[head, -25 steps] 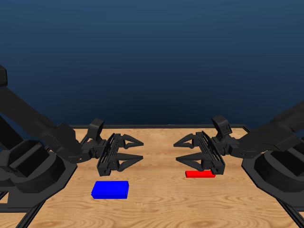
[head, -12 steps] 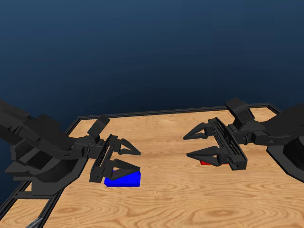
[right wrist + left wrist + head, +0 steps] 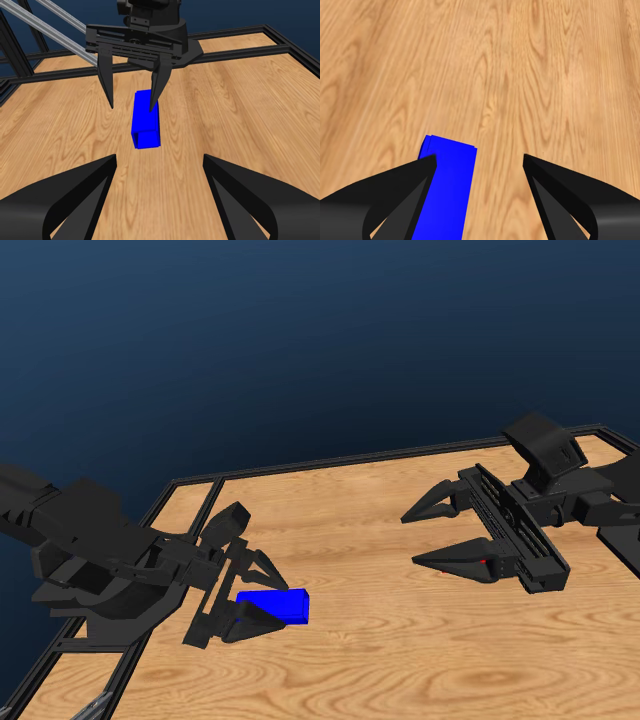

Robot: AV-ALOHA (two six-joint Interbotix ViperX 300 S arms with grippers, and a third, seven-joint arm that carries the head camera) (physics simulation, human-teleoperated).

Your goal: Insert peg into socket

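Black tapered fingers (image 3: 395,200), boxy blue socket (image 3: 447,185)

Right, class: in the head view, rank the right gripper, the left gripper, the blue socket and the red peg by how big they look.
1. right gripper, though nearness to the camera may exaggerate it
2. left gripper
3. socket
4. peg: only a red speck shows, the right gripper hides the rest

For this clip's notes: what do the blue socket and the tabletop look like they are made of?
The socket looks like plain matte plastic: flat saturated blue faces, no shine or grain, with a square hollow showing at one end. As a render, the true material is open. The table looks like light varnished wood: tan boards with wavy grain lines and knot-like ovals, edged by a black frame.
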